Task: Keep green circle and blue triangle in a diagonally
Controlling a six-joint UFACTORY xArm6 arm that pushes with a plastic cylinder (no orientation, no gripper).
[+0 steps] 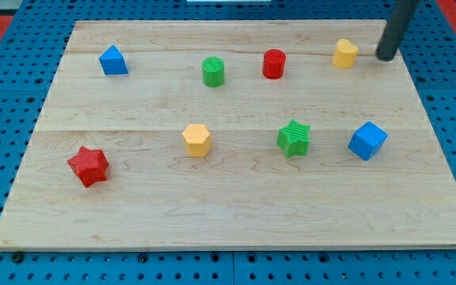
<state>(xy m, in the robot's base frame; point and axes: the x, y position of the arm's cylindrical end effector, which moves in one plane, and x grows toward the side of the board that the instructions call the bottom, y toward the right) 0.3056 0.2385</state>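
The green circle [213, 71] stands in the upper middle of the wooden board [228, 214]. The blue triangle [113, 61] lies at the upper left, well to the left of the green circle and slightly higher. My tip [385, 57] is at the upper right of the board, just right of a yellow block [344, 53] and far from both the green circle and the blue triangle.
A red circle [274, 63] stands between the green circle and the yellow block. In the lower row lie a red star [89, 165], a yellow hexagon [197, 140], a green star [294, 138] and a blue cube [367, 141].
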